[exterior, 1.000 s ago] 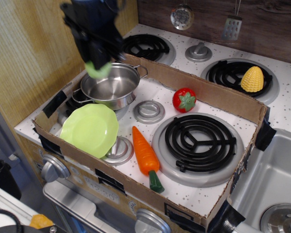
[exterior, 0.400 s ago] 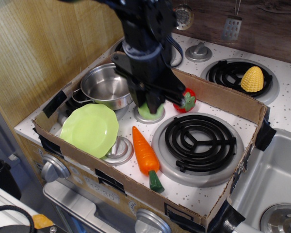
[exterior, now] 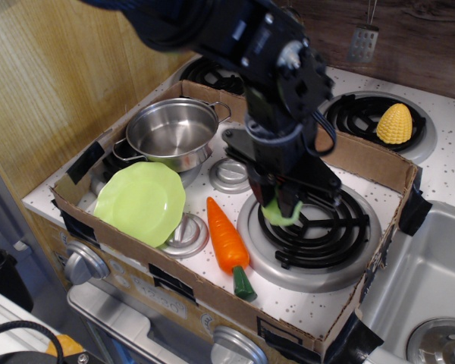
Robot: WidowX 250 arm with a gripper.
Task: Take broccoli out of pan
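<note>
My gripper (exterior: 284,206) is shut on the pale green broccoli (exterior: 280,215) and holds it low over the left part of the front black burner (exterior: 318,227). The shiny steel pan (exterior: 171,134) stands empty at the back left of the cardboard tray (exterior: 212,292), well to the left of the gripper. The dark arm (exterior: 265,68) reaches in from the top and hides the middle of the tray behind it.
A light-green plate (exterior: 141,201) lies at the front left. An orange carrot (exterior: 227,243) lies beside it. A silver knob (exterior: 229,174) sits near the pan. A yellow corn (exterior: 394,123) rests on the back right burner. A sink (exterior: 432,303) is at the right.
The gripper has carried the broccoli from above the pan, rightward and toward the front, past the silver knob to over the front burner. The arm now hides the red tomato.
</note>
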